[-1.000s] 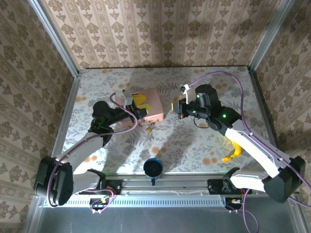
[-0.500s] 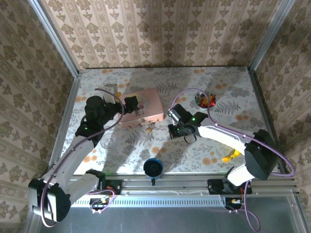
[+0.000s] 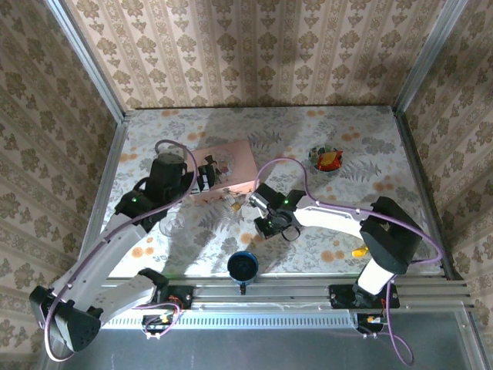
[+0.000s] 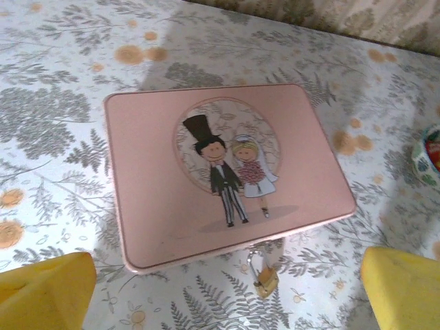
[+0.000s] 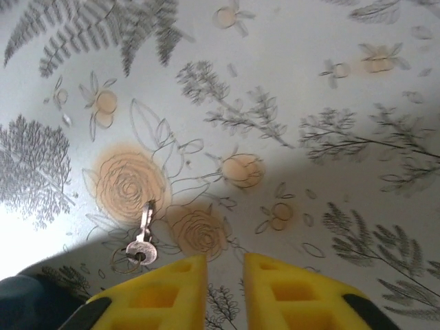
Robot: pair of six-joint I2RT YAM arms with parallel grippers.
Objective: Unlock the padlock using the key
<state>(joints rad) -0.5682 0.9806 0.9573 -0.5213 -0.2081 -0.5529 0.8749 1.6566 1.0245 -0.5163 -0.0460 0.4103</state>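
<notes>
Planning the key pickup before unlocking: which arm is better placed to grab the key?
Right. The key lies just ahead of the right gripper, which is slightly open. The left gripper hangs wide open over the pink box and padlock.

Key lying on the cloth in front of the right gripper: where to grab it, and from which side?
Probably the round head, from straight above, fingers across its edges. The key lies flat on the tablecloth, with its head nearest the right gripper and its blade pointing away. Gripping the head leaves the blade free for the padlock. Flat pose gives little to pinch.
</notes>
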